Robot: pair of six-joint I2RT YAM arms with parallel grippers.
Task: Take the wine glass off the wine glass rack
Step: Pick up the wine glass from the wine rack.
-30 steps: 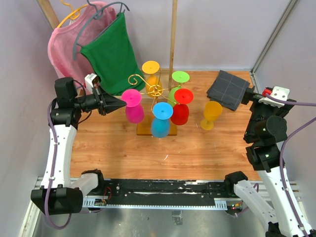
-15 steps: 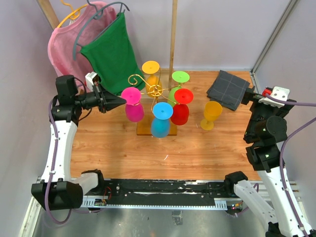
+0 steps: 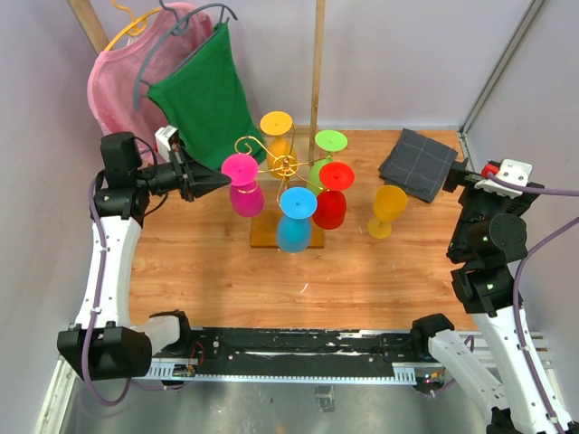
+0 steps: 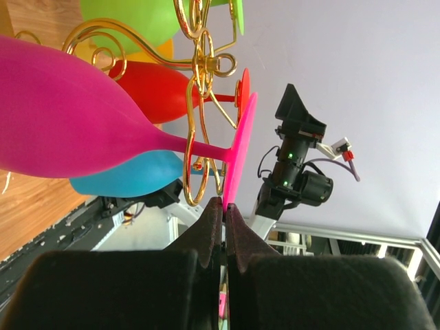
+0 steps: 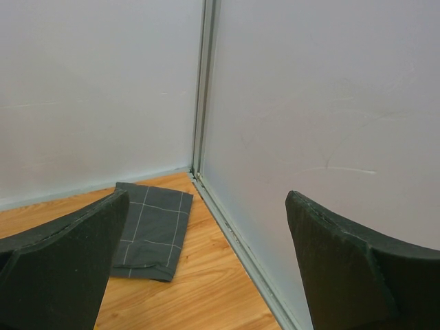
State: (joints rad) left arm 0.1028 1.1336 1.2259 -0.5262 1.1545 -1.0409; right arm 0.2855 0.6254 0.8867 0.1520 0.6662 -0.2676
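Pink glass [image 3: 242, 185], foot rim pinched in the closed left tool [image 4: 224, 205] (right tool [image 5: 206, 199] gapes empty), should slide clear of the rack [image 3: 283, 165] arm's curled end.

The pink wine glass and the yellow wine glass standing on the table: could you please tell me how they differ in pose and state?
The pink wine glass hangs foot-up at the gold wine glass rack; the yellow wine glass stands upright on the table, right of it. The left gripper is shut on the pink glass's foot rim; nothing touches the yellow one. Both are opaque, stemmed glasses.
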